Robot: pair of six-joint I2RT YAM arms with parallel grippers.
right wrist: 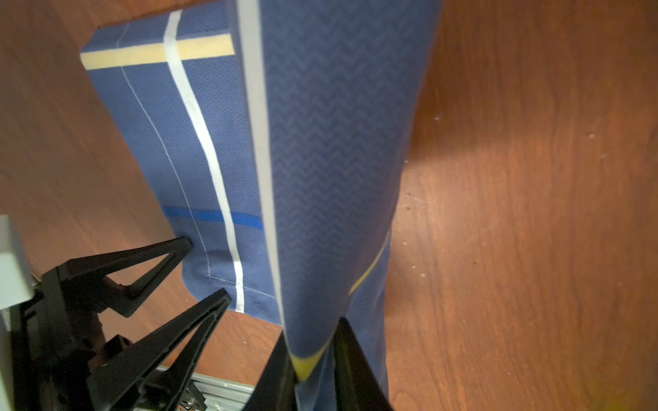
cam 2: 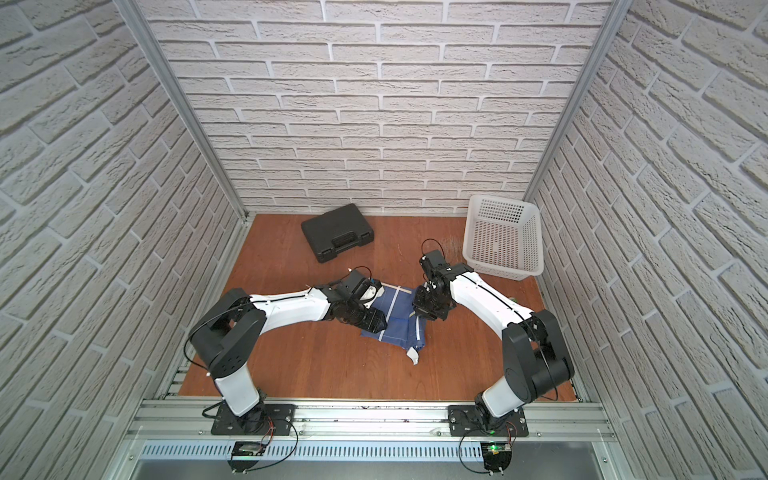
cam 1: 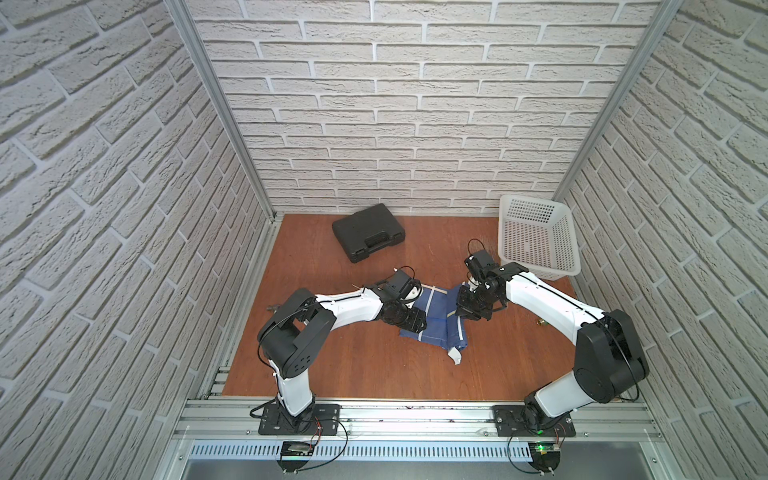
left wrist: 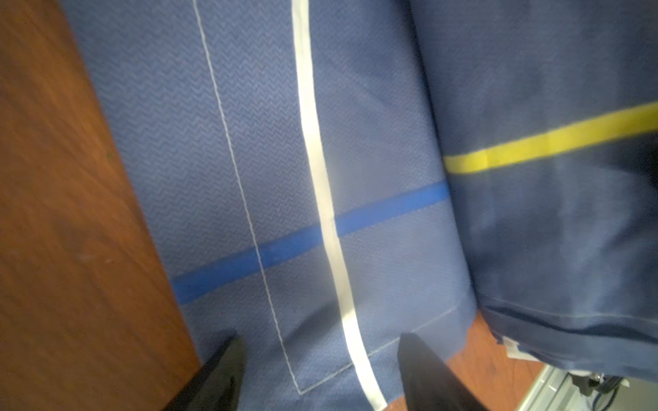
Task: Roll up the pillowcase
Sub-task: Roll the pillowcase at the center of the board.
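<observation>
Pillowcase [cam 1: 436, 320]: on the table [cam 1: 332, 365], on the robot's side of the basket [cam 1: 536, 245] and toward the left arm. It is partly folded over itself, not yet a roll.
Right gripper [right wrist: 313, 341]: clamped on a raised fold of the cloth at the edge nearest the basket. The yellow stripe [right wrist: 366, 274] runs down into the pinch.
Left gripper [left wrist: 320, 373]: jaws apart and holding nothing. They straddle the cloth's edge on the side away from the basket.
Risk, slip: the right pinch looks shallow and takes in only a little cloth. A quick pull away from the basket could tug it free and drop the fold.
Risk, skew: only one side is held. Turning it over alone would probably give a slanted, loose roll.
Risk, drag: if the left jaws close on the lower layer only, the whole cloth may slide on the table instead of rolling.
Risk, snag: the loose corner farthest from the basket could trail out of the roll.
Writing: the white tag [cam 1: 455, 356] at the folded part's robot-side end is too small to read. No brand shows on the basket or the cloth.
</observation>
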